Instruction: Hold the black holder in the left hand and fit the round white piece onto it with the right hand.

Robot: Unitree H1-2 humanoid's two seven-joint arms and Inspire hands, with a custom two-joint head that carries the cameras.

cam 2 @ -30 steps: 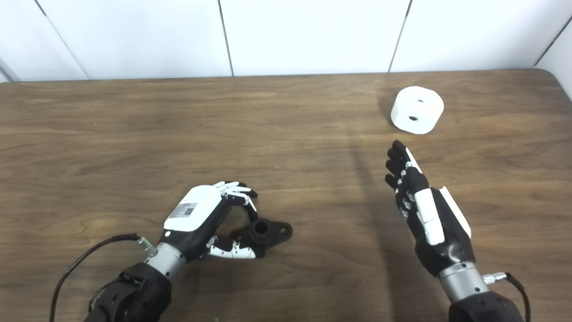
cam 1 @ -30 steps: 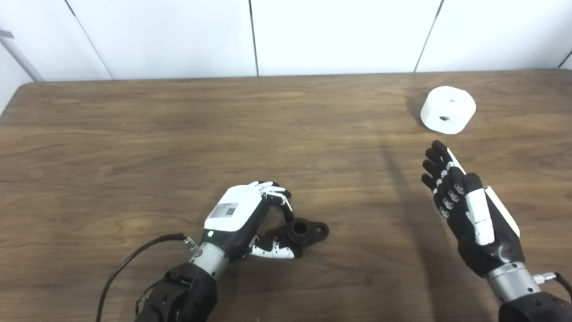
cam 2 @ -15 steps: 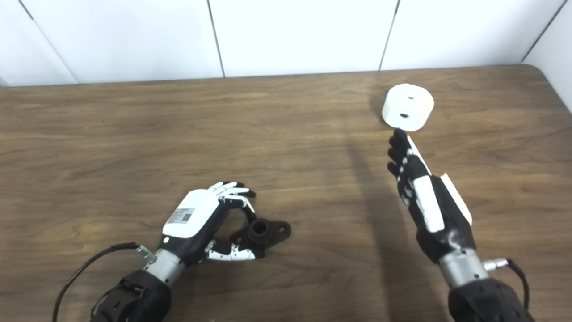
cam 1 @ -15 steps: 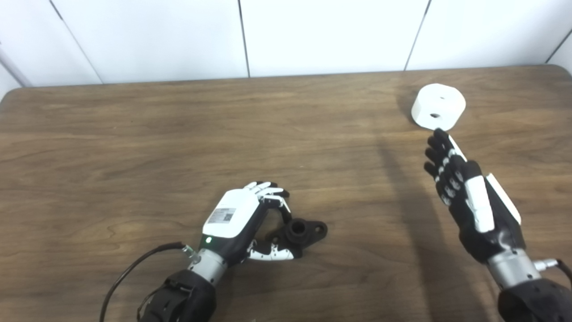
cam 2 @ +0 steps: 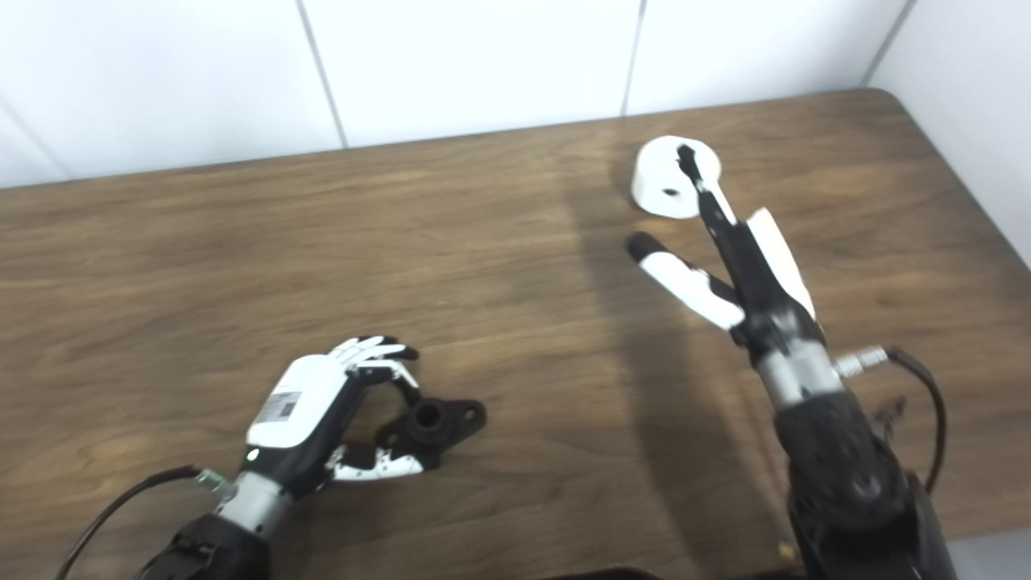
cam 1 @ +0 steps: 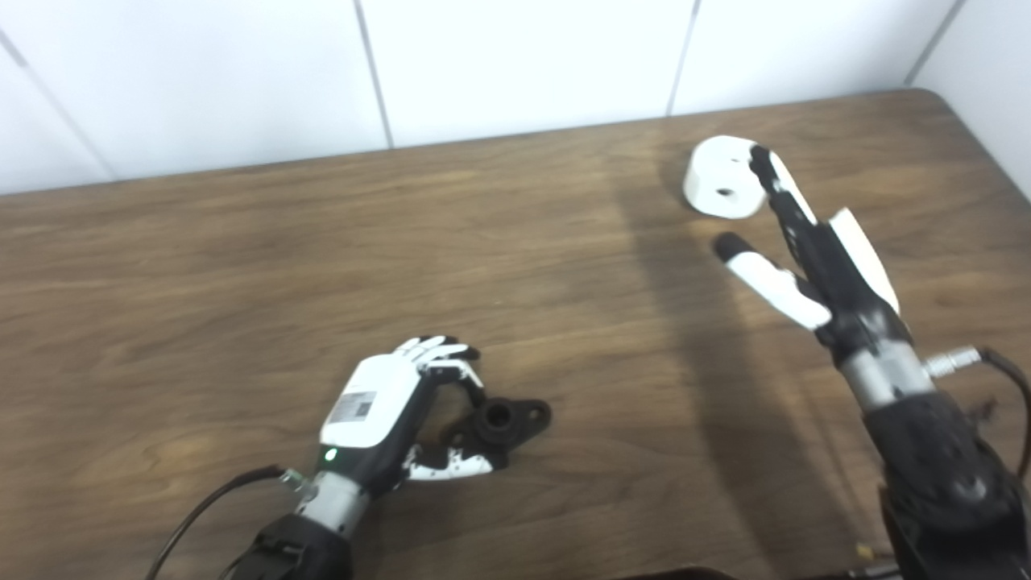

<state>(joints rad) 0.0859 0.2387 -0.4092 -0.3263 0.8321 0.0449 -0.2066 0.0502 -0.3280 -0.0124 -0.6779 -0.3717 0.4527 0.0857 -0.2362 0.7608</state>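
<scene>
The round white piece (cam 1: 722, 177) sits at the desk's (cam 1: 242, 258) far right, the spread, empty right hand (cam 1: 805, 242) reaching over it and liable to nudge it away, while the left hand (cam 1: 395, 411) curls around the black holder (cam 1: 507, 419) near the front.

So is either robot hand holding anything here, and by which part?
Left robot hand grips the black holder at its near end. Right robot hand is open, holding nothing.
</scene>
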